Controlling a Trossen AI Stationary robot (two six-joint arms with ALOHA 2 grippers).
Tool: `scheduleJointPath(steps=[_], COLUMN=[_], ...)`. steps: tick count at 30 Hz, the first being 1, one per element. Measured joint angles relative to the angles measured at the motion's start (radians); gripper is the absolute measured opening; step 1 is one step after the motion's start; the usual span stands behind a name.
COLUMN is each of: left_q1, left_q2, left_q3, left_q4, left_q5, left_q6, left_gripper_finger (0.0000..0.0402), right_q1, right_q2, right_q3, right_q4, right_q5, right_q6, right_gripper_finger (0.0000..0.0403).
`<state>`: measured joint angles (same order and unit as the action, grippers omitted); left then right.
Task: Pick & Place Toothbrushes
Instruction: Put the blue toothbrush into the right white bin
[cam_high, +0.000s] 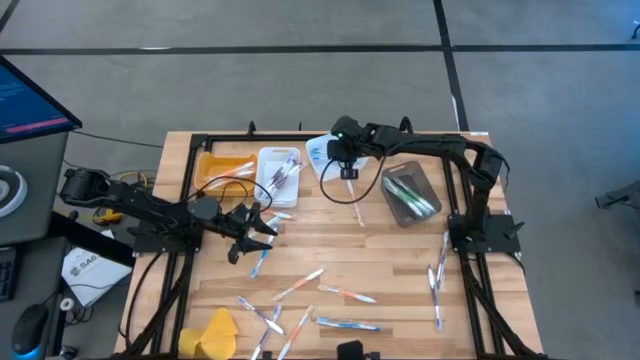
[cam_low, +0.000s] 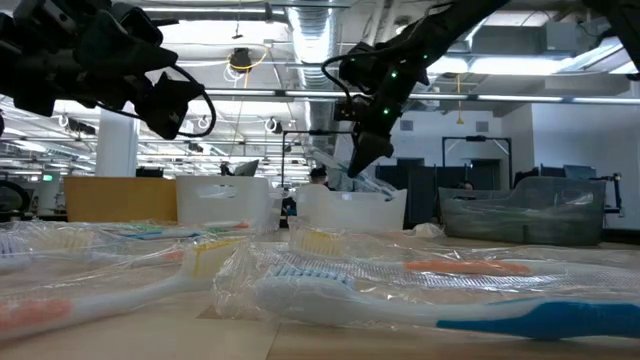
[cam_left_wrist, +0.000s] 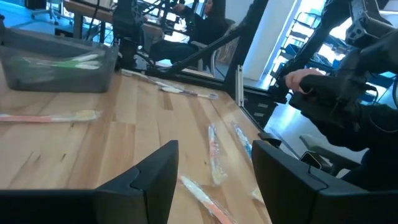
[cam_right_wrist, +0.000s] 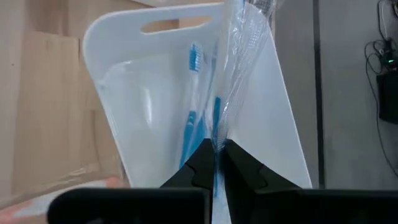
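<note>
The right gripper (cam_right_wrist: 216, 163) is clenched on a wrapped blue toothbrush (cam_right_wrist: 214, 118) and holds it above the white bin (cam_right_wrist: 124, 74) at the far side of the bench (cam_high: 400, 260), where blue brushes already lie. The left gripper (cam_left_wrist: 214, 168) hangs released over the bench middle, holding nothing. Some toothbrushes already lie in the bins, green ones in the dark bin (cam_high: 409, 193). Many loose toothbrushes (cam_high: 345, 294) remain scattered on the near part, so I judge much work is left
</note>
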<state>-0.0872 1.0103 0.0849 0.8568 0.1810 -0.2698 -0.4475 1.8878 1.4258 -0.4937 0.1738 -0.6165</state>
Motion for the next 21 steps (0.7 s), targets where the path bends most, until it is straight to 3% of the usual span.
scheduleJointPath(steps=[10,21], left_q1=[0.0,0.0], left_q2=[0.0,0.0], left_q3=[0.0,0.0], left_q4=[0.0,0.0], left_q5=[0.0,0.0], left_q6=[0.001,0.003], left_gripper_finger=[0.0197,0.0197], right_q1=[-0.013,-0.018], right_q2=[0.045,0.048], right_q3=[0.0,-0.004], right_q4=[0.006,0.004], right_q5=[-0.041,-0.037], right_q6=[0.021,0.053], right_gripper_finger=[0.0013,0.0055])
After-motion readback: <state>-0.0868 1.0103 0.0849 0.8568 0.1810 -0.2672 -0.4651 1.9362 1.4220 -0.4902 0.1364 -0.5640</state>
